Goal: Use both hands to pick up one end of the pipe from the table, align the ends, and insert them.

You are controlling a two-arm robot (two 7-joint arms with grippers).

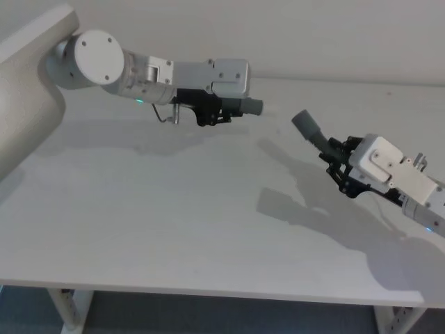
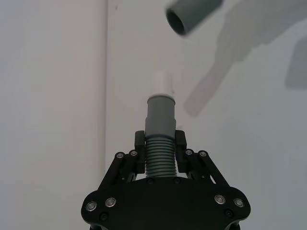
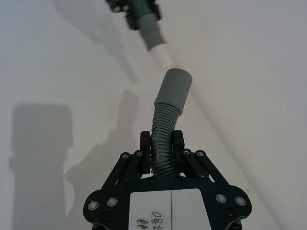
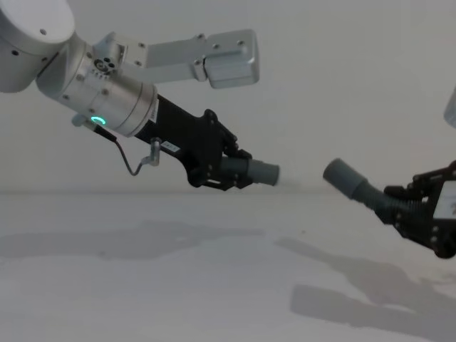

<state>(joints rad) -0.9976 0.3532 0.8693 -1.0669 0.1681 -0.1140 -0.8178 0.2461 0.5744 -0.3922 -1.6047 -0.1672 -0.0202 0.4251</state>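
Both pieces of the pipe hang in the air above the white table (image 1: 174, 229). My left gripper (image 1: 226, 108) is shut on the ribbed part of the shorter piece (image 2: 159, 160), whose grey cuff (image 2: 160, 115) and pale white tip (image 2: 163, 82) point to the right. My right gripper (image 1: 338, 158) is shut on the ribs of the longer piece (image 3: 162, 139). Its smooth socket cuff (image 1: 306, 125) is angled up towards the left. In the chest view a gap separates the shorter piece's cuff (image 4: 262, 172) from the socket cuff (image 4: 342, 178), and the two ends are not on one line.
A pale wall (image 1: 334, 35) rises behind the table's far edge. The table's front edge (image 1: 208, 291) runs along the bottom of the head view. Shadows of both arms lie on the table top under the grippers.
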